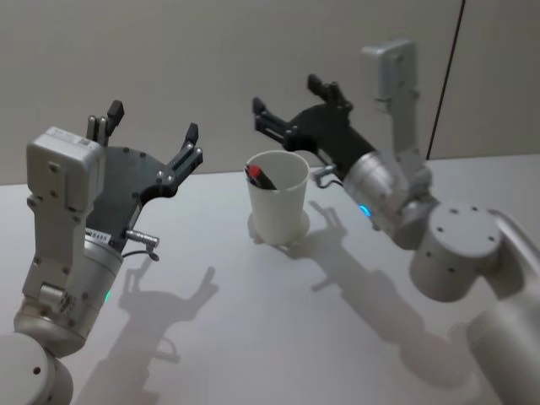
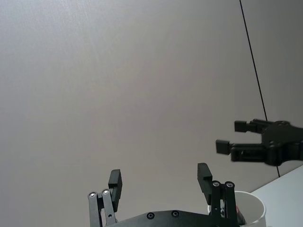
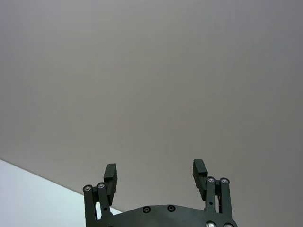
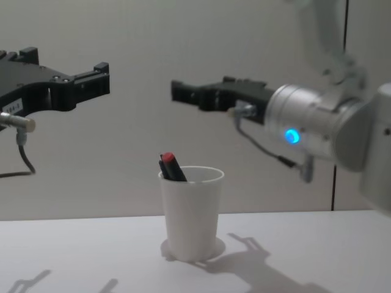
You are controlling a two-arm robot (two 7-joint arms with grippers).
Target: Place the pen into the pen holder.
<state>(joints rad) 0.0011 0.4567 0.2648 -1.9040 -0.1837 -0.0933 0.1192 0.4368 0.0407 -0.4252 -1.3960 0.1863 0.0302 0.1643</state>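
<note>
On the white table, near its far edge and in front of a plain grey wall, stands the pen holder, a white paper cup that sits upright and tapers toward its base. The pen is already inside it, leaning against the rim on the robot's left side; in the chest view its dark barrel and red end stick up a little above the lip of the cup. The left gripper hangs in the air to the left of the cup and above table level, with its black fingers spread wide and nothing between them; its own wrist view shows the two pads held well apart. The right gripper is raised behind and just to the right of the cup, higher than the rim, and its fingers are likewise parted and empty, as the right wrist view confirms with both fingertips standing clear of each other. Neither gripper touches the cup or the pen. From the chest view the two grippers face each other above the cup, well apart.
</note>
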